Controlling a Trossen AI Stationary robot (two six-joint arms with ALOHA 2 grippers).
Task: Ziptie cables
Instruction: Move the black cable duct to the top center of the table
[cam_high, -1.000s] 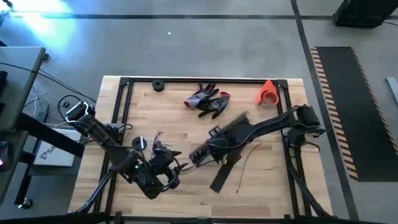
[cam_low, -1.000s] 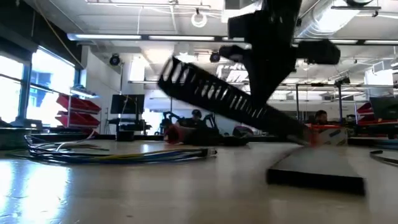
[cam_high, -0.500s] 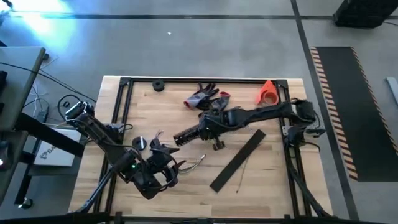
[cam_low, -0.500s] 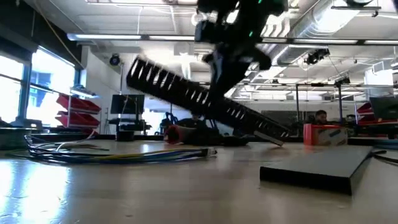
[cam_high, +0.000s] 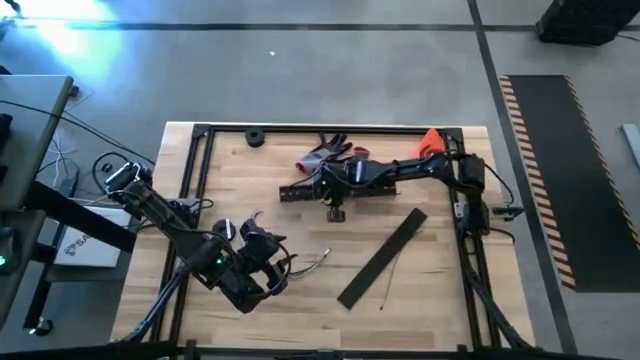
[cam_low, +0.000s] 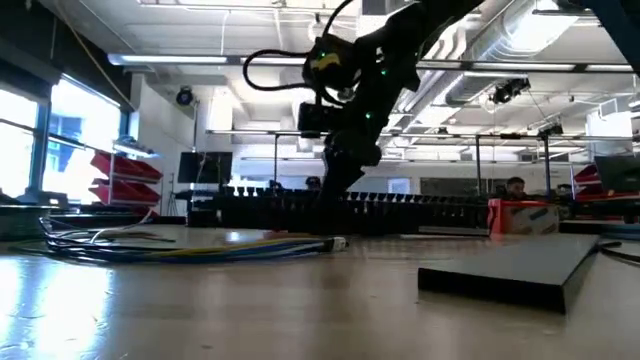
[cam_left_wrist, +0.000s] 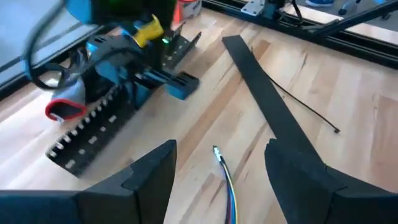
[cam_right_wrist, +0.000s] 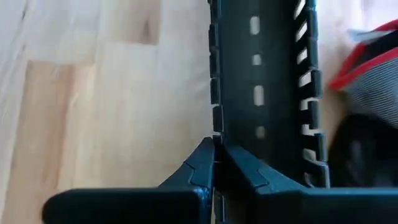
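Beside the gloves, the right gripper pinched a slotted strip; the left gripper, spread wide, hovered over the cables.

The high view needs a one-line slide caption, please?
Right end effector holds a black slotted strip beside the gloves; left end effector hovers open by the cables.

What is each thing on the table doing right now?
Right claw: shut on the slotted strip.
Slotted strip: held level, beside the gloves.
Left claw: open, hovering over the cable end.
Cables: loose on the table, not tied.
Flat black strip: lying flat, untouched.
Gloves: lying in a heap.
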